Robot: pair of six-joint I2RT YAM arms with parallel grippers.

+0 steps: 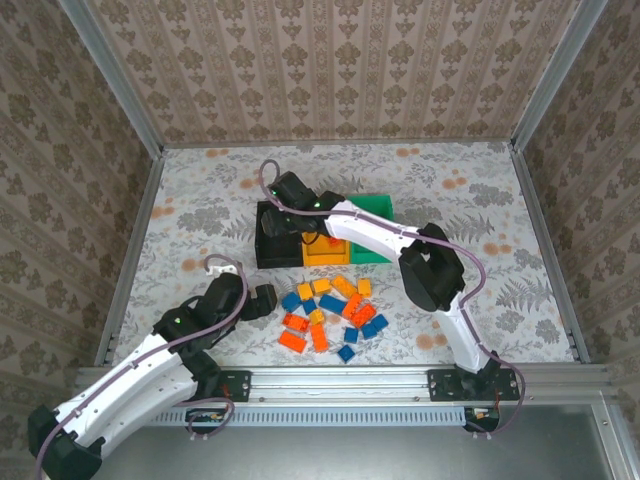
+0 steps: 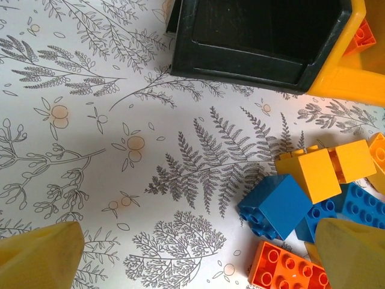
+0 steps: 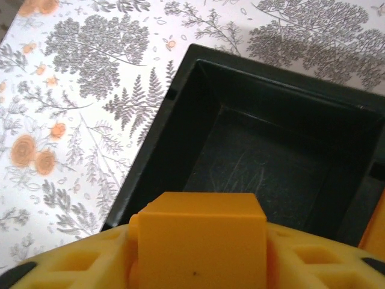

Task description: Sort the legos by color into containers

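here the right hand [image 3: 198, 268] pinches a smooth boxy yellow brick [image 3: 198, 232]; left hand [image 2: 197, 256] gapes.

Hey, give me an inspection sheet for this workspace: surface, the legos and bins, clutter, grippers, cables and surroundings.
Surface: table with a floral-print cover, lying flat.
Job's things: loose legos piled in front of the bins; black bin empty where visible; yellow-orange bin holds a red-orange brick; green bin contents hidden.
Clutter: nothing seen.
Grippers: right gripper clamps a yellow-orange brick over the black bin; left gripper open, low beside the pile.
Cables: a mauve cable runs along each arm, looping at the wrist.
Surroundings: patterned walls, metal frame.
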